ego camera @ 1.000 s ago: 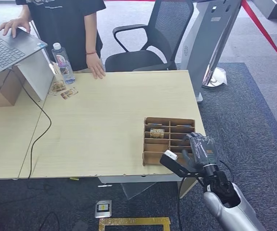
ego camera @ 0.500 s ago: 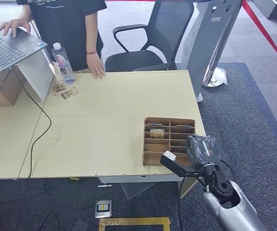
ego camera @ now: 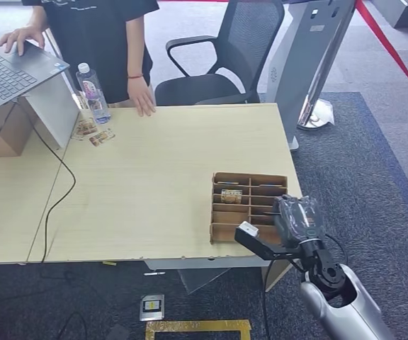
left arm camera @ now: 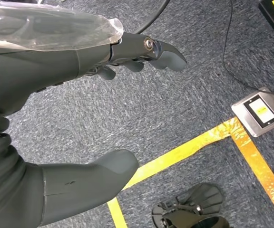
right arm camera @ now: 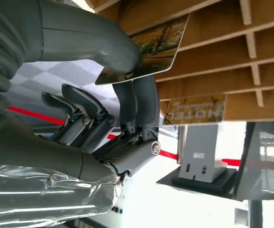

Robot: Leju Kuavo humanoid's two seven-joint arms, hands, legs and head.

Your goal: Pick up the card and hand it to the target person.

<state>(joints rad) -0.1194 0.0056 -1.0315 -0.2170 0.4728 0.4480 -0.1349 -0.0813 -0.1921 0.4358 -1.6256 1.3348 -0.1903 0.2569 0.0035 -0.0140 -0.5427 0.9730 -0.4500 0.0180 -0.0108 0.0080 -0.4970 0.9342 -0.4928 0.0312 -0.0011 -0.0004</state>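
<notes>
On the pale wooden desk [ego camera: 154,177] a cardboard slotted box [ego camera: 248,207] sits at the near right corner, a person [ego camera: 100,42] standing at the far side beside a water bottle [ego camera: 93,93] and a laptop [ego camera: 9,67]. Grey-blue carpet [ego camera: 372,184] surrounds it. The right hand [right arm camera: 103,90] pinches a card [right arm camera: 148,50] between thumb and fingers [right arm camera: 141,102], just at the box's slots. The left hand [left arm camera: 74,118] hangs over the floor, its fingers [left arm camera: 164,52] apart, holding nothing.
</notes>
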